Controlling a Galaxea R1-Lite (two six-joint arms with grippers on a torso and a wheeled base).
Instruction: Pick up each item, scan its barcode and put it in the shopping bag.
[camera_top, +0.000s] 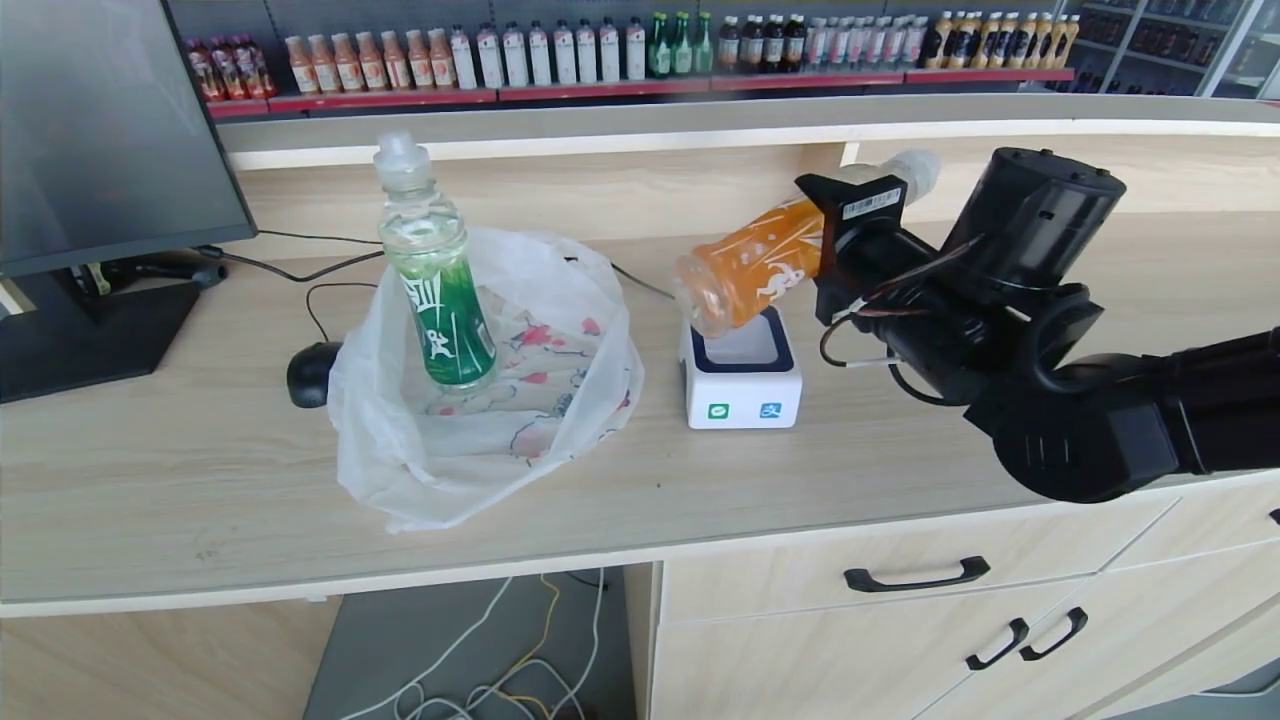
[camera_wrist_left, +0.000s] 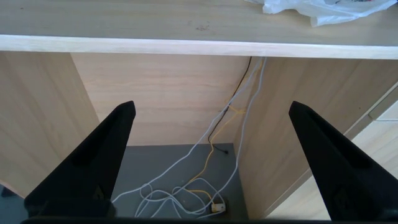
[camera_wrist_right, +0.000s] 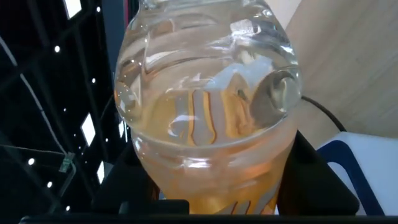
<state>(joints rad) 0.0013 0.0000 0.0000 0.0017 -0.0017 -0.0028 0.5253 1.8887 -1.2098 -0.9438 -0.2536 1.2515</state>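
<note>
An orange drink bottle (camera_top: 760, 262) is held tilted, its base low over the white scanner box (camera_top: 742, 378), with my right gripper (camera_top: 850, 235) shut on it near its capped end. The right wrist view looks along the same orange bottle (camera_wrist_right: 208, 118) from its clear shoulder. A green bottle (camera_top: 436, 290) stands upright inside the open white shopping bag (camera_top: 480, 400) on the counter. My left gripper (camera_wrist_left: 211, 155) is held open in front of the counter's front edge, with its two black fingers (camera_wrist_left: 93, 168) spread wide apart and nothing between them.
A monitor (camera_top: 100, 130) on its stand is at the counter's back left, and a black mouse (camera_top: 312, 372) with its cable lies beside the bag. Drawers (camera_top: 915, 577) sit under the counter on the right. Loose cables (camera_wrist_left: 205, 180) lie on the floor beneath.
</note>
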